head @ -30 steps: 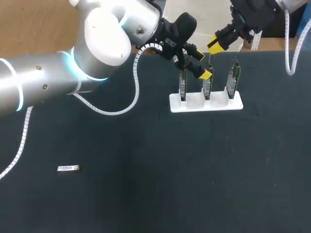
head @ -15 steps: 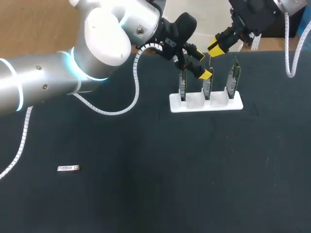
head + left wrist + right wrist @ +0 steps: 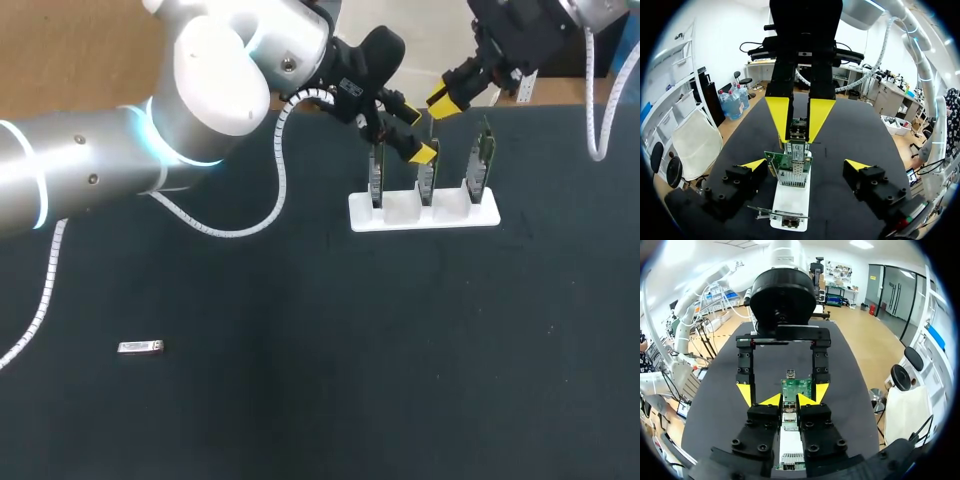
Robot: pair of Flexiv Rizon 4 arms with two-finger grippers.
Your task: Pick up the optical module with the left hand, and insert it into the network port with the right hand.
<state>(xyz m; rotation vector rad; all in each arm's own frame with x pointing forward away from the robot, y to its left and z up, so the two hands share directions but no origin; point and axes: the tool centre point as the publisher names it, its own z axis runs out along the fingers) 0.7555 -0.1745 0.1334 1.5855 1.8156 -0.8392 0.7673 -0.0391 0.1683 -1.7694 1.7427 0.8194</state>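
Note:
A small silver optical module (image 3: 140, 347) lies on the black table at the near left, far from both grippers. My left gripper (image 3: 413, 130) hangs open over the white stand (image 3: 400, 215), beside the middle network card (image 3: 428, 178). In the left wrist view its fingers (image 3: 754, 165) straddle the stand (image 3: 790, 200) and a green card (image 3: 787, 162). My right gripper (image 3: 447, 98) hovers above the cards at the back, jaws nearly together. Another small silver module (image 3: 799, 129) appears pinched between its yellow tips, just above a card (image 3: 796, 388).
The stand holds three upright green network cards, the right one (image 3: 483, 160) under my right arm. My left arm's white cable (image 3: 230, 230) loops over the table to the left of the stand. Bare black table spreads in front of the stand.
My right gripper has shifted very slightly above the cards. The left arm and the module on the table have not moved.

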